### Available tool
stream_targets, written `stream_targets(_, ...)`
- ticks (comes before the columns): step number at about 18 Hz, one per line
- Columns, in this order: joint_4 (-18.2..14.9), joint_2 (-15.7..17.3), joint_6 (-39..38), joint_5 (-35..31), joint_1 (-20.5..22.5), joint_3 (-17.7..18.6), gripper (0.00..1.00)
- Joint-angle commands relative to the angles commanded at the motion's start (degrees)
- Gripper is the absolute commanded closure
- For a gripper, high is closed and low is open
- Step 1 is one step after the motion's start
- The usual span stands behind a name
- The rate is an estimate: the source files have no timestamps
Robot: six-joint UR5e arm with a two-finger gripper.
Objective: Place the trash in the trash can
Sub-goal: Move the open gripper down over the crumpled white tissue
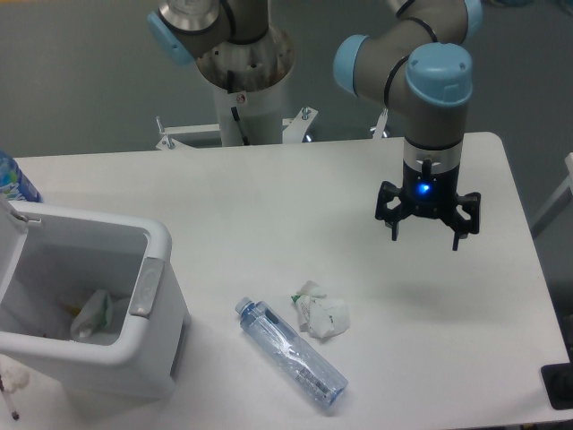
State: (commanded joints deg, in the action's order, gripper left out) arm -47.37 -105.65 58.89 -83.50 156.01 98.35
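Observation:
A crumpled white paper wad (320,313) with a small green speck lies on the white table near the front middle. Just left of it a clear plastic bottle (292,352) with a blue cap lies on its side, cap pointing to the back left. The white trash can (134,358) stands at the front left with its lid swung up and some crumpled rubbish inside. My gripper (425,236) hangs open above the table, to the right of and behind the paper wad, holding nothing.
The robot's base column (243,90) stands at the table's back edge. A blue-labelled object (13,179) pokes in at the left edge behind the bin. A dark object (560,385) sits at the front right corner.

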Motion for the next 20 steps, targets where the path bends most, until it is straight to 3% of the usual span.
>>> stream_targets(7, 0.09, 0.44, -0.26, 0.52, -2.46, 1.49, 0.00)
stream_targets(11, 1.23, -0.17, -0.44, 0.62, -5.35, 4.30, 0.00)
stream_targets(20, 1.76, -8.16, -0.53, -0.17, -13.00, 4.31, 0.00)
